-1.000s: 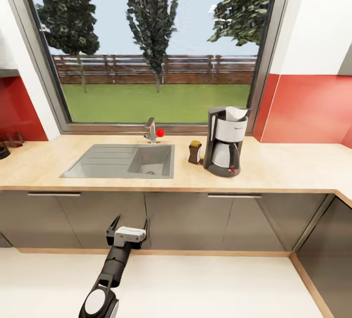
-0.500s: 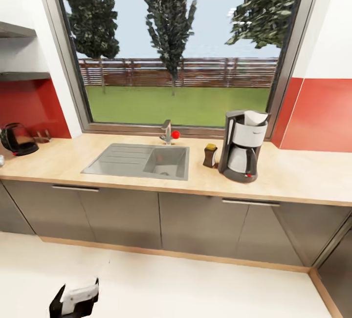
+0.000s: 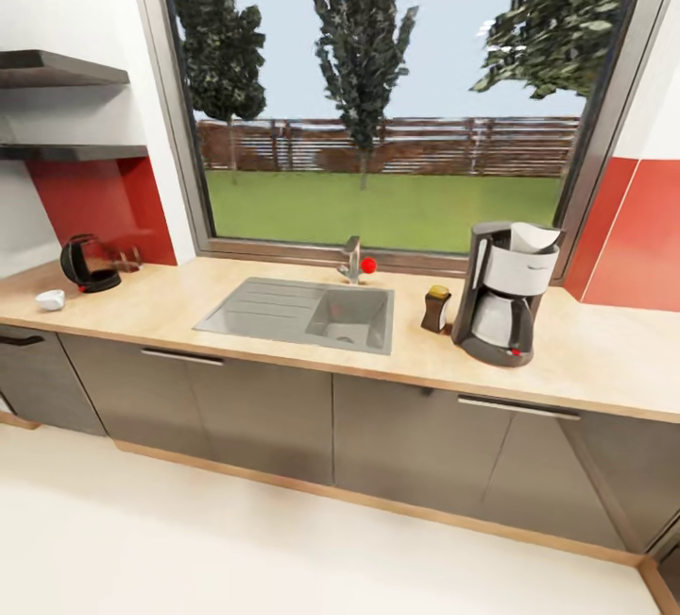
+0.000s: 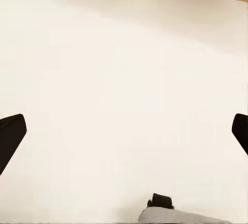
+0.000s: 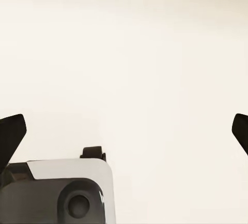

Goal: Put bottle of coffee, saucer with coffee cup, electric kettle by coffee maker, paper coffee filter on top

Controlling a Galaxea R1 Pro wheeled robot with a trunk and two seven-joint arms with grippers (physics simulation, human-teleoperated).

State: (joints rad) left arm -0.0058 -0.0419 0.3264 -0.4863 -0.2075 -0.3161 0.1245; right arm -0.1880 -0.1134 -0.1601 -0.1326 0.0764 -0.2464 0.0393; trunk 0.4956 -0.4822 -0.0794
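Observation:
On the beige countertop (image 3: 283,355) the coffee maker (image 3: 505,296) stands at the right, with the paper coffee filter (image 3: 532,237) resting in its top. The bottle of coffee (image 3: 435,309) sits just left of it. At the far left the electric kettle (image 3: 87,264) stands by the red wall, and the white coffee cup (image 3: 50,299) sits in front of it. I cannot make out the saucer. My left gripper (image 4: 124,133) and right gripper (image 5: 124,131) are both open over pale floor, with nothing between the fingers.
An inset grey sink (image 3: 302,312) with a tap (image 3: 353,261) lies mid-counter under a big window. Two dark shelves (image 3: 66,72) hang on the left wall. Grey cabinets (image 3: 264,417) run below the counter. A part of the robot's body (image 5: 57,193) appears in the right wrist view.
The head view has swung left: the kettle and cup have come into view at the left, and my left arm has dropped out of the frame.

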